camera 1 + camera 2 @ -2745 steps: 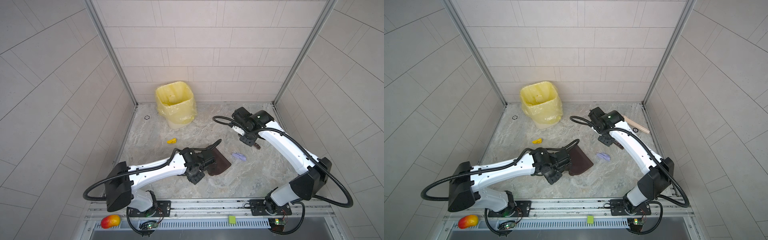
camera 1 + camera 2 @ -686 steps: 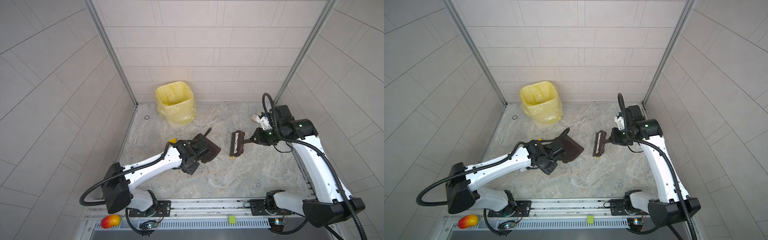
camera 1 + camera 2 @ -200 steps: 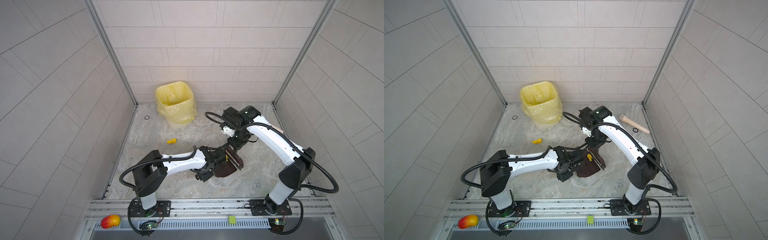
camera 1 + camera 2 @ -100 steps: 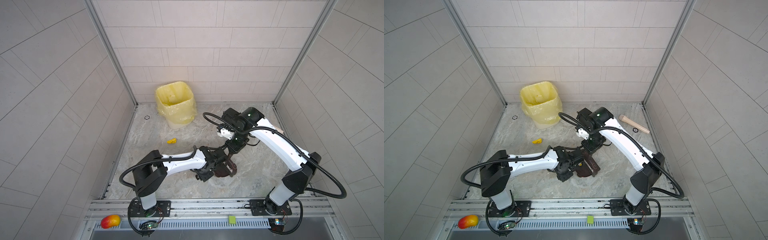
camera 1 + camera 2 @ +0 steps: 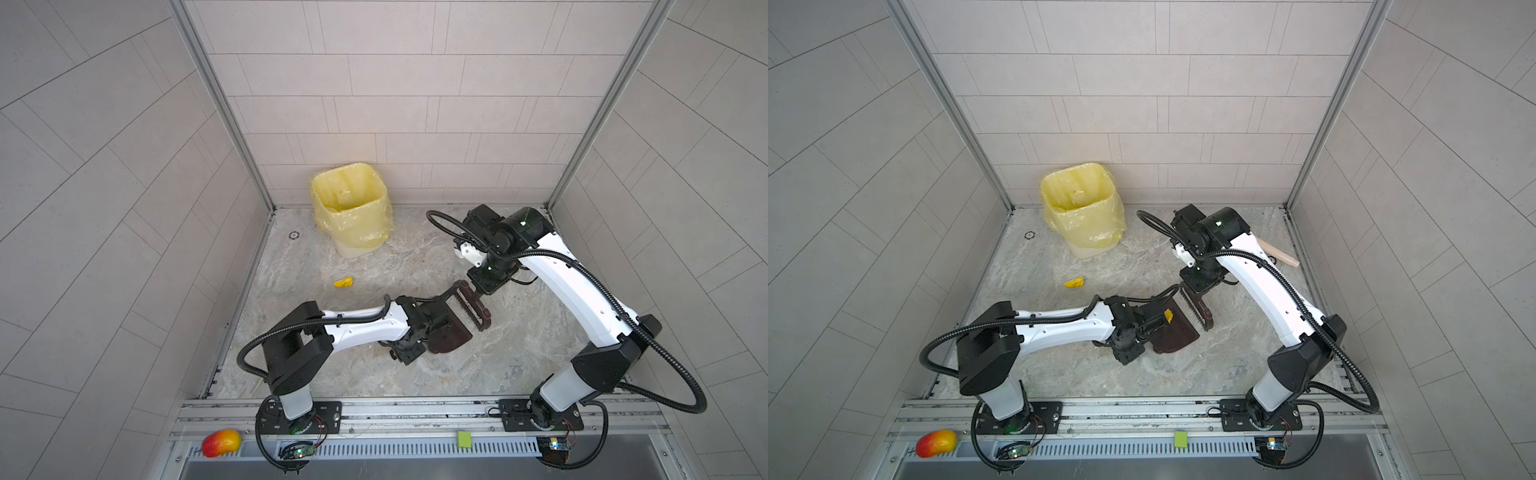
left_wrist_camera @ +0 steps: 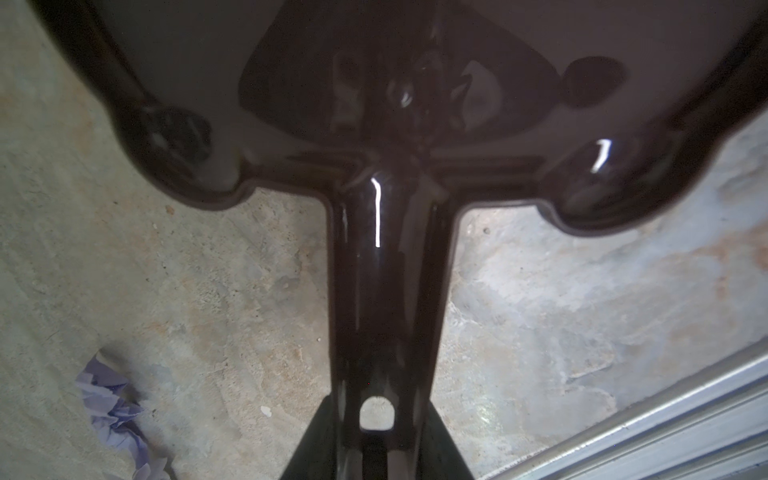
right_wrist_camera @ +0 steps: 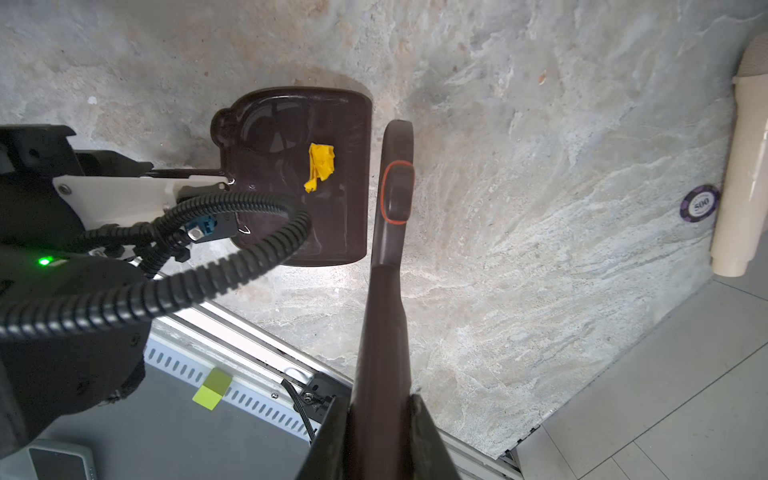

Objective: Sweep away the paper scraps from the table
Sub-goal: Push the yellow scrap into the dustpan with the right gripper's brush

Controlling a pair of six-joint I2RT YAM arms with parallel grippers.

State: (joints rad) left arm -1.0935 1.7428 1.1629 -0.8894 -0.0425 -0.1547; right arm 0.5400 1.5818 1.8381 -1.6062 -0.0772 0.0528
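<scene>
Found left gripper (image 5: 1144, 327) clamped on the handle of the dark brown plastic dustpan (image 7: 291, 137), right gripper (image 5: 484, 286) clenched on the dark brown brush (image 7: 392, 199), its head just beside the pan's open edge. Noted one crumpled yellow paper scrap (image 7: 320, 166) inside the pan, another yellow scrap (image 5: 343, 282) on open grey-beige marble table (image 5: 519, 353).

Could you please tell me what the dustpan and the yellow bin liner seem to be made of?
Dustpan: likely hard moulded plastic, dark brown and glossy; sharp light streaks run along its handle.
Bin liner: probably thin plastic film, yellow and translucent; it drapes in shiny wrinkles.
</scene>
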